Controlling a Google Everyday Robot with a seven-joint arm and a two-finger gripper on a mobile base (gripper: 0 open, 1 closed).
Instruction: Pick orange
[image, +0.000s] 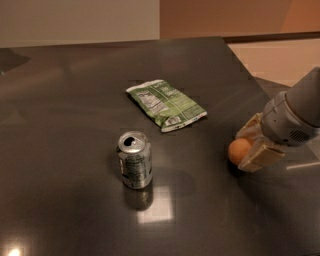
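Observation:
The orange (238, 149) is a small round dull-orange fruit lying on the dark table (70, 100) at the right. My gripper (252, 144) reaches in from the right at table height. Its two pale fingers stand on either side of the orange, one behind it (248, 129) and one in front (259, 158), with the right part of the fruit between them. The jaws are open, a little wider than the fruit.
An open silver soda can (134, 159) stands upright left of the orange. A green snack bag (166, 104) lies flat behind it, near the table's middle. The table's right edge (250, 75) runs close behind the gripper.

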